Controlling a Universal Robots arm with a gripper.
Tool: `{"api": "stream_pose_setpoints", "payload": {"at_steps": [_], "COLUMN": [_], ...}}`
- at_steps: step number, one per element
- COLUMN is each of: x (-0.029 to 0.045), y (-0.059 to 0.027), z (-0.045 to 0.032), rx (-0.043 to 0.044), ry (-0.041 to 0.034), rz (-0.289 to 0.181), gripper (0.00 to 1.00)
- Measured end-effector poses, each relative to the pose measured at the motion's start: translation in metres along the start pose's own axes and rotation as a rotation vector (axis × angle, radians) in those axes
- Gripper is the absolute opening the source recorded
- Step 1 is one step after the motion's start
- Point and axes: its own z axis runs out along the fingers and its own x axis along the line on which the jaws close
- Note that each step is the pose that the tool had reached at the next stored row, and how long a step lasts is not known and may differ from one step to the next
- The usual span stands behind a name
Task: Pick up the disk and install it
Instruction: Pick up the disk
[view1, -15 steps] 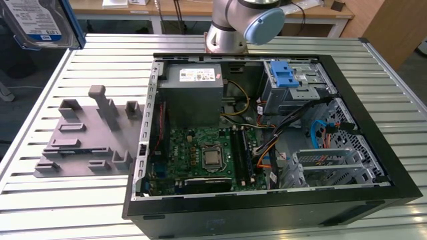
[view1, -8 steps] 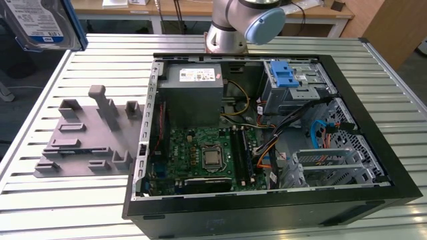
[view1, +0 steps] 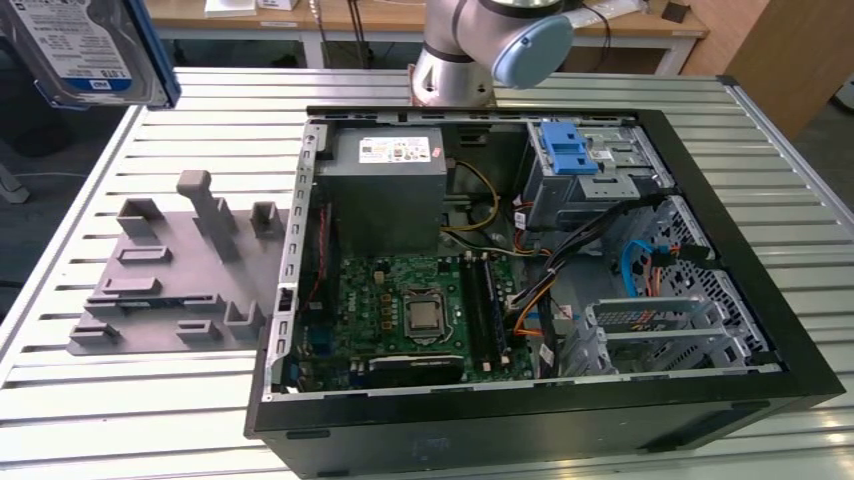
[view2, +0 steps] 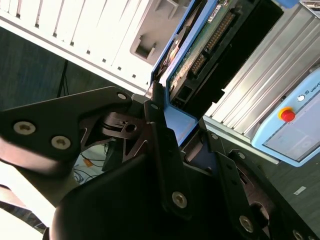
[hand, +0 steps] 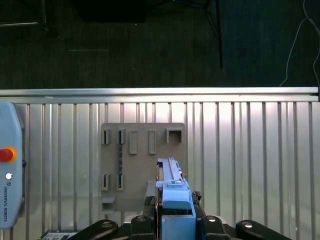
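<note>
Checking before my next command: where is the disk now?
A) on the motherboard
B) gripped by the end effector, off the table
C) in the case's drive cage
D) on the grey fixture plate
B: the second wrist view shows the end effector shut on the disk; the exterior view shows it clear of the grey fixture plate.

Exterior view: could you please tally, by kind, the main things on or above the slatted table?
disk: 1
grey fixture: 1
computer case: 1
robot arm: 1
Total: 4
</note>
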Motion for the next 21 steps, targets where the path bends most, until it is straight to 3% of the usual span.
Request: {"api": "stream_pose_setpoints", "payload": {"at_steps": [7,21], "x": [0.0032,0.0078], "y": [-0.0093,-0.0174], "z": [-0.0002,-0.0004], "rx": [-0.0026,-0.0031], "ry": [0.0001,0.0001], "rz": [0.000,0.000], "gripper": [0.36,0.36]}}
